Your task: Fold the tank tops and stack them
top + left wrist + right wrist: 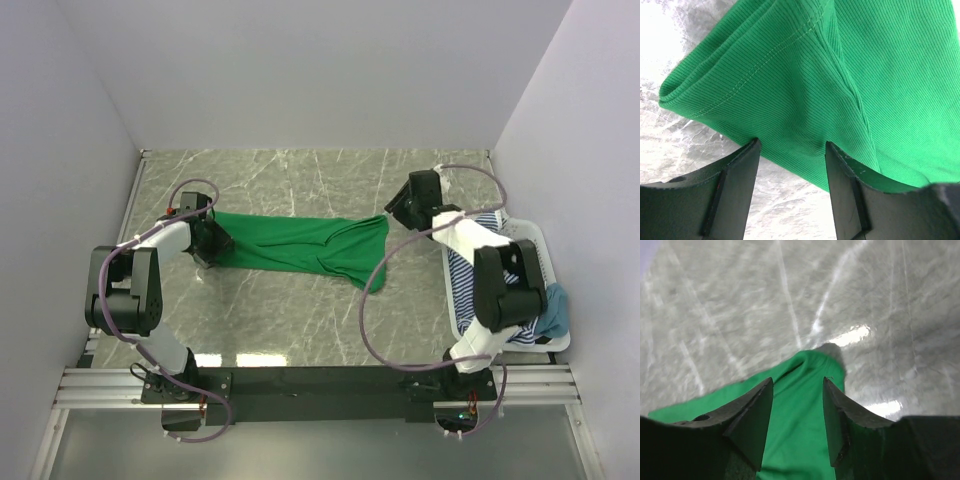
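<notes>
The green tank top (300, 245) lies on the table (300, 335) with its long axis running left to right. It is ribbed, spread flat at the left and wider at the right. The left end effector (207, 243) and the right end effector (398, 212) each have fingers apart, astride its ends. At the right, the white basket (541, 240) holds the striped tank top (463, 283), and the teal tank top (555, 310) is draped over its near corner.
</notes>
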